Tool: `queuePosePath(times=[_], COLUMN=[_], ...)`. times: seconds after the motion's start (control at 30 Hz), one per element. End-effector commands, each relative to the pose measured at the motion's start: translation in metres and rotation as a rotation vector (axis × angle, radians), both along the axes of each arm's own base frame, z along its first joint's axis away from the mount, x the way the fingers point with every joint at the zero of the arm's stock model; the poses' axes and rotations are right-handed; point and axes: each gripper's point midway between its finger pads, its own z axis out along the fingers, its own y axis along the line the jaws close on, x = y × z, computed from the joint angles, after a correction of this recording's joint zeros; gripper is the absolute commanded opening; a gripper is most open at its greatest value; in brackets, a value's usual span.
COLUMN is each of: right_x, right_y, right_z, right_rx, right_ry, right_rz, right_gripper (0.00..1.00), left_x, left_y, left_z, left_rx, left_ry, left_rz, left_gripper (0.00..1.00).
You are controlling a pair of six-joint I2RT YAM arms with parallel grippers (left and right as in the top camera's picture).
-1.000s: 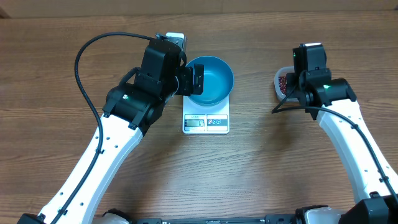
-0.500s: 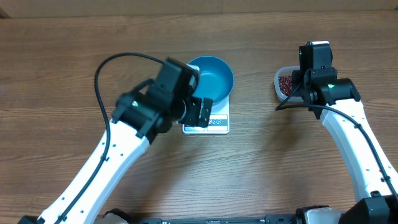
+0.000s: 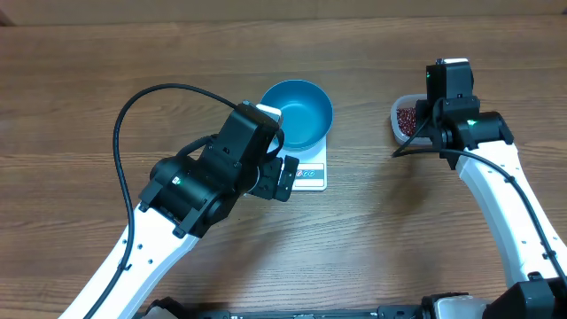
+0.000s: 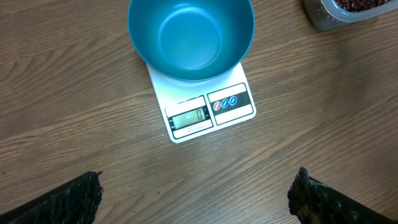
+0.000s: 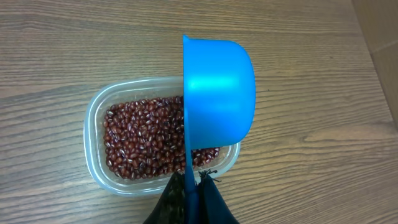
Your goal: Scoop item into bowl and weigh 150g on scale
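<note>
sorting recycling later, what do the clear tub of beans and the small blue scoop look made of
Clear rectangular tub: likely thin translucent plastic; the beans show through its wall. Small blue scoop: probably moulded plastic, uniform colour, soft sheen.

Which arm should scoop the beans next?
Right. The right fingers grip the blue scoop just above the tub of beans. The left fingers are open, empty, near the scale.
</note>
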Motion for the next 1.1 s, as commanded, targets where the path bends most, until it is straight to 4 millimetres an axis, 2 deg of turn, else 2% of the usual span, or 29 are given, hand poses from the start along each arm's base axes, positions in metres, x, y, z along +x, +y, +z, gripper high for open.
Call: queuePosePath(times=[0.0, 0.2, 0.3, 0.43, 0.57, 0.83, 0.97, 1.07], right_x=[0.004, 0.004, 0.0, -0.003, -0.004, -0.003, -0.003, -0.005], right_y=[0.0, 0.003, 0.001, -0.014, -0.023, -0.023, -0.019, -0.02], right_z=[0.009, 0.004, -0.008, -0.026, -0.031, -0.031, -0.051, -0.056], right_rx=[-0.017, -0.049, -0.075, -0.161, -0.213, -0.22, -0.202, -0.203], right_ry=[-0.013, 0.028, 0.093, 0.173, 0.2, 0.201, 0.257, 0.28], right_rz=[0.031, 0.102, 0.12, 0.074, 0.045, 0.045, 0.064, 0.066], right_gripper=[0.04, 0.04, 0.04, 0.04, 0.04, 0.04, 0.04, 0.04], left_x=[0.004, 0.004, 0.004, 0.004, 0.004, 0.004, 0.004, 0.004], left_y=[0.003, 0.003, 0.003, 0.003, 0.003, 0.003, 0.003, 0.003], left_z=[0.002, 0.002, 0.002, 0.002, 0.002, 0.002, 0.002, 0.002], left_rx=[0.013, 0.013, 0.013, 0.013, 0.013, 0.013, 0.013, 0.013], left_ry=[-0.013, -0.012, -0.012, -0.012, -0.012, -0.012, -0.012, -0.012], left_rz=[0.008, 0.008, 0.007, 0.008, 0.008, 0.008, 0.008, 0.008], left_gripper=[1.0, 1.0, 1.0, 1.0, 0.99, 0.99, 1.0, 1.0])
